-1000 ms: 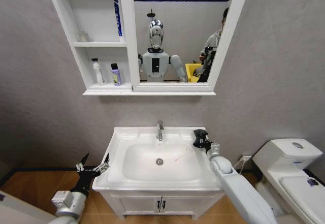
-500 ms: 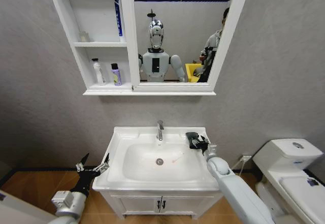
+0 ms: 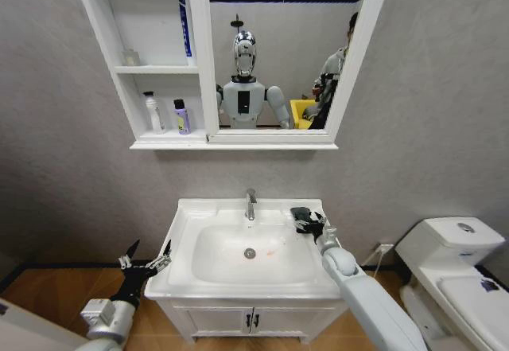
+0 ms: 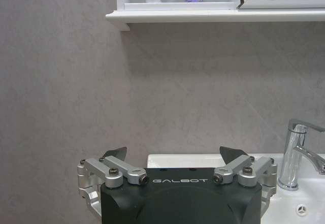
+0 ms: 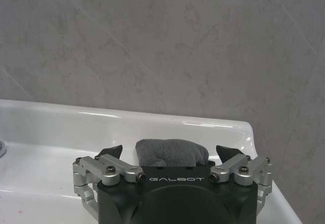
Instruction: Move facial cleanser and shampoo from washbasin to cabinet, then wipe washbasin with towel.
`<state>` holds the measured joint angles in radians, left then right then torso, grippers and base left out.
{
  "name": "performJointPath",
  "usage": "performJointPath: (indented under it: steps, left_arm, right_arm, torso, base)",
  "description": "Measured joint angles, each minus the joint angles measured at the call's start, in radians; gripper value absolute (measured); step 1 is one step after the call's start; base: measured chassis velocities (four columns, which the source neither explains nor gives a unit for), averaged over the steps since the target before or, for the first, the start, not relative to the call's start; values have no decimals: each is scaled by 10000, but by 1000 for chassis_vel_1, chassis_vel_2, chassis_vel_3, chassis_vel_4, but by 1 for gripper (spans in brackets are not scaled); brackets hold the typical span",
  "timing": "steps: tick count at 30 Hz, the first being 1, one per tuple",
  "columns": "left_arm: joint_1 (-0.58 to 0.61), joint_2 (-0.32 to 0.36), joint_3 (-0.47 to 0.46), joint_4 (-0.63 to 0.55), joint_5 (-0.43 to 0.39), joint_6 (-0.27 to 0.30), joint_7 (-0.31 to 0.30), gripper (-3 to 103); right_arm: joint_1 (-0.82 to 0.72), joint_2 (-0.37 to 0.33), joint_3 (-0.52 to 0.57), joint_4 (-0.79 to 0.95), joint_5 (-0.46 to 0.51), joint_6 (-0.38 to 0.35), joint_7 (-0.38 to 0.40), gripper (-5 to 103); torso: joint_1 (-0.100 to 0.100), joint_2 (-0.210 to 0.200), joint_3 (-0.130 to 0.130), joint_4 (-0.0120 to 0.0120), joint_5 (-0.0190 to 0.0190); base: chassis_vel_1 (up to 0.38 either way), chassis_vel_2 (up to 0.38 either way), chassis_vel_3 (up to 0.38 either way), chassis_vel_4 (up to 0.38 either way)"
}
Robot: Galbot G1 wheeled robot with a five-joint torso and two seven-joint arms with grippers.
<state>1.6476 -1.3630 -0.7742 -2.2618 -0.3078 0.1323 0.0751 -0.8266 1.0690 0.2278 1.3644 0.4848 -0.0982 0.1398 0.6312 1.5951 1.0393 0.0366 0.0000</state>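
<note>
Between spread right tool [image 5: 170, 155] tips, towel [image 5: 171, 152] on washbasin [image 5: 61, 127] ledge.

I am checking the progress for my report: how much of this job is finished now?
Two bottles already stand on the cabinet shelf, so the moving looks done. The right gripper is at the black towel on the washbasin rim, fingers open. Wiping remains. The left gripper waits open left of the basin.
</note>
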Motion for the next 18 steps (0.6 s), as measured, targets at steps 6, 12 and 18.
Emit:
performJointPath:
  steps: [6, 12, 18]
  left_arm:
    - [1, 0, 0, 0, 0, 0, 0, 100]
    - [0, 0, 0, 0, 0, 0, 0, 100]
    - [0, 0, 0, 0, 0, 0, 0, 100]
  right_arm:
    - [604, 297, -262, -986, 28, -1, -83, 100]
    - [929, 494, -343, -1530, 64, -203, 65, 93]
    - [885, 450, -299, -1470, 139, -212, 94, 78]
  torso:
    - [1, 0, 0, 1, 1]
    - [1, 0, 0, 1, 0]
    - [1, 0, 0, -1, 0]
  base:
    - [0, 0, 0, 0]
    - [0, 0, 0, 0]
    - [0, 0, 0, 0]
